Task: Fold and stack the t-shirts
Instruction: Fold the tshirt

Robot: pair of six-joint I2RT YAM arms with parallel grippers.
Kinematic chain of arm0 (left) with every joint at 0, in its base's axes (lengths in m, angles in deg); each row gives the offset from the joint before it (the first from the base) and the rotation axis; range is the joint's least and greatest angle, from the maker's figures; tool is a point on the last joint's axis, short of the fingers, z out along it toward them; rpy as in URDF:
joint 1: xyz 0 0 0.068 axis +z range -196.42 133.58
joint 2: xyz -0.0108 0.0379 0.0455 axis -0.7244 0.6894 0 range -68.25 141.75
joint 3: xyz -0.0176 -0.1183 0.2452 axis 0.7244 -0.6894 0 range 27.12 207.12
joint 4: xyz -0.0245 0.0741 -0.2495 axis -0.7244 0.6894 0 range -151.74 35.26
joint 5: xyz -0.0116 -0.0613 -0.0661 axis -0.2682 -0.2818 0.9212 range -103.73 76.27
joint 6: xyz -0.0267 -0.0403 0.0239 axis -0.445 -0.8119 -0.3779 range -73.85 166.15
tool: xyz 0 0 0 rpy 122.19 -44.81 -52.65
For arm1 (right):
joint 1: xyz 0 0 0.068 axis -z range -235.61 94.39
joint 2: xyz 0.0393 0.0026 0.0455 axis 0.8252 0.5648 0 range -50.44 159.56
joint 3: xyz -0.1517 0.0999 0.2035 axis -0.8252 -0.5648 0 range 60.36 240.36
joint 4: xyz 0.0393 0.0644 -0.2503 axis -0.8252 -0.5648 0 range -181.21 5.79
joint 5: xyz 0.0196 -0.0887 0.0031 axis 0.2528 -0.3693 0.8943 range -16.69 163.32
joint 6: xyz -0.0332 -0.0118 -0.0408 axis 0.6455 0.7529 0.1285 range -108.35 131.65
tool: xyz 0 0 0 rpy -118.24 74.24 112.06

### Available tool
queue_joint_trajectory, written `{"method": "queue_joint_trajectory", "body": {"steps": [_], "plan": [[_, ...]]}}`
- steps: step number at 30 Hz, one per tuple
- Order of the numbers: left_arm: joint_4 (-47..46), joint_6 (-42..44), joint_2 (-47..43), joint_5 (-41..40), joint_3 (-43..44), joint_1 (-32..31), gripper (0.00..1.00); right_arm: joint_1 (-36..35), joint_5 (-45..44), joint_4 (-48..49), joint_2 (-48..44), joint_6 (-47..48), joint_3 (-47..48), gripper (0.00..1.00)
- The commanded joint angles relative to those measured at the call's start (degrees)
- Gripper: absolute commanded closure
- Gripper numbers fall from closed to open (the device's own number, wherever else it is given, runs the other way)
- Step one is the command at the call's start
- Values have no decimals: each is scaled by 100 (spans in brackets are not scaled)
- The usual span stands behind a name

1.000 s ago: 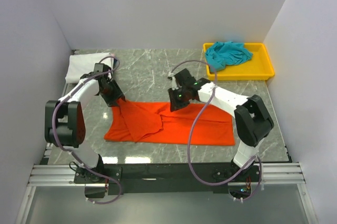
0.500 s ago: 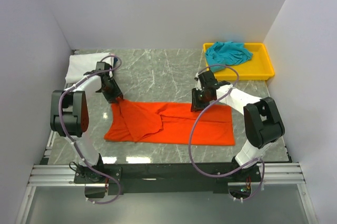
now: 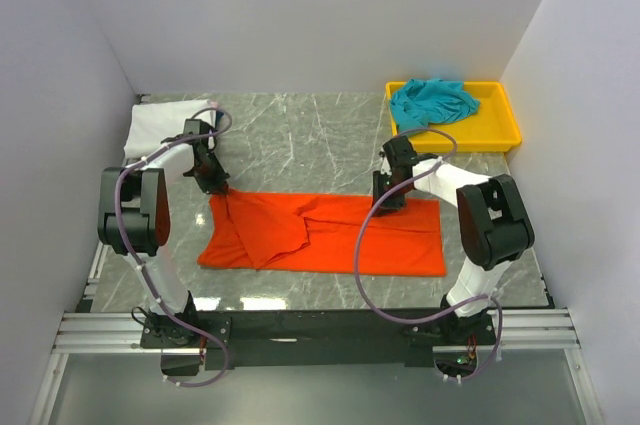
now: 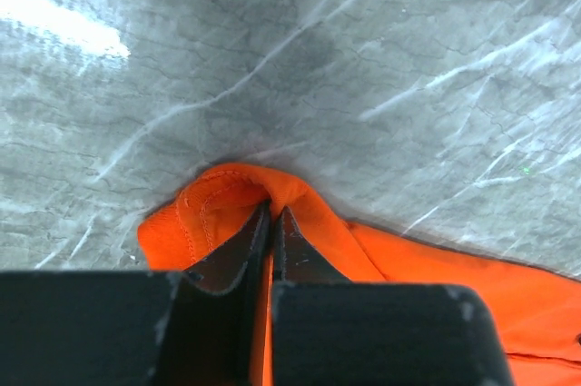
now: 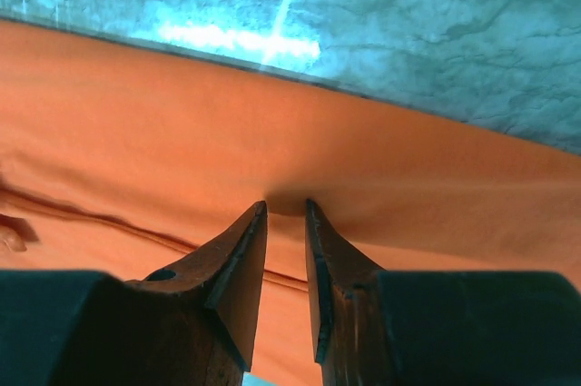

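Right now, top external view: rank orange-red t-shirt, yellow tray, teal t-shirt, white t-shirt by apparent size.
1. Spread orange-red cloth t-shirt.
2. Rectangular yellow plastic tray.
3. Crumpled teal cloth t-shirt and folded white cloth t-shirt: look about alike, not ranked.

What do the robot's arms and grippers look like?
The left arm and right arm have white links with bulky black joint housings and a looping mauve cable each. The left gripper and right gripper are black with dark tapered wedge fingers.

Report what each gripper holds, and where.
Left gripper: orange shirt, pinched at its far left corner. Right gripper: nothing clamped; jaws apart, tips on the shirt near its far edge.
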Motion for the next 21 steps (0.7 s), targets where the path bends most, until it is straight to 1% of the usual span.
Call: {"method": "queue_joint_trajectory", "body": {"steps": [1, 8, 11, 14, 17, 18, 20, 21], "plan": [[-151, 49, -136, -203, -90, 53, 95, 130, -218, -238, 170, -65, 151, 69], [-80, -4, -207, -352, -239, 70, 96, 270, -184, -414, 443, -48, 257, 69], [-72, -22, -215, -422, -239, 70, 95, 279, -157, -458, 496, -30, 318, 69], [60, 4, -180, -467, -47, 70, 92, 279, -139, -528, 549, 5, 389, 69], [218, 13, -189, -642, 103, 70, 87, 306, -131, -607, 514, 40, 459, 69], [262, 5, -224, -651, 208, 70, 81, 297, -131, -668, 487, 49, 494, 69], [368, -13, -338, -599, 314, 70, 74, 306, -131, -765, 373, 84, 616, 69], [403, -57, -391, -581, 445, 62, 66, 297, -122, -861, 312, 101, 670, 69]]}}
